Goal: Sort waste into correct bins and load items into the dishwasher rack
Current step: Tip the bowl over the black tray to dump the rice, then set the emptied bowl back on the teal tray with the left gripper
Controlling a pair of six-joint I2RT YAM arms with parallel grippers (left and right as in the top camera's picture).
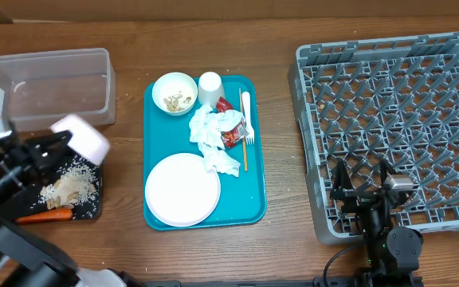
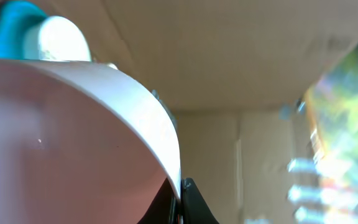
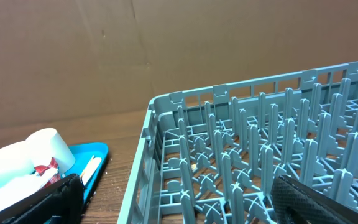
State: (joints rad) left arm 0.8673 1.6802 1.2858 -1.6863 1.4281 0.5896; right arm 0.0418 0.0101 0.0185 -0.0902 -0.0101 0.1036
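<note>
My left gripper (image 1: 64, 145) is shut on the rim of a small white bowl (image 1: 84, 135) and holds it tilted above the black tray (image 1: 92, 209), which holds beige food scraps (image 1: 68, 188) and an orange carrot (image 1: 46, 215). In the left wrist view the bowl (image 2: 73, 143) fills the lower left of the frame, with the jaws (image 2: 180, 194) pinching its edge. The teal tray (image 1: 253, 179) carries a second bowl (image 1: 174, 93) with scraps, a cup (image 1: 209, 86), napkins (image 1: 209, 137), a wrapper (image 1: 232, 132), a fork (image 1: 247, 112), a stick (image 1: 243, 147) and a plate (image 1: 182, 190). My right gripper (image 1: 365, 190) is open and empty over the grey rack's (image 1: 397, 104) front left corner.
The clear tub (image 1: 46, 84) stands at the far left, behind the black tray. In the right wrist view the rack's pegs (image 3: 260, 143) lie between my open fingers (image 3: 179, 208), with the cup (image 3: 45, 146) and the teal tray's corner (image 3: 95, 151) at left. A cardboard wall stands behind.
</note>
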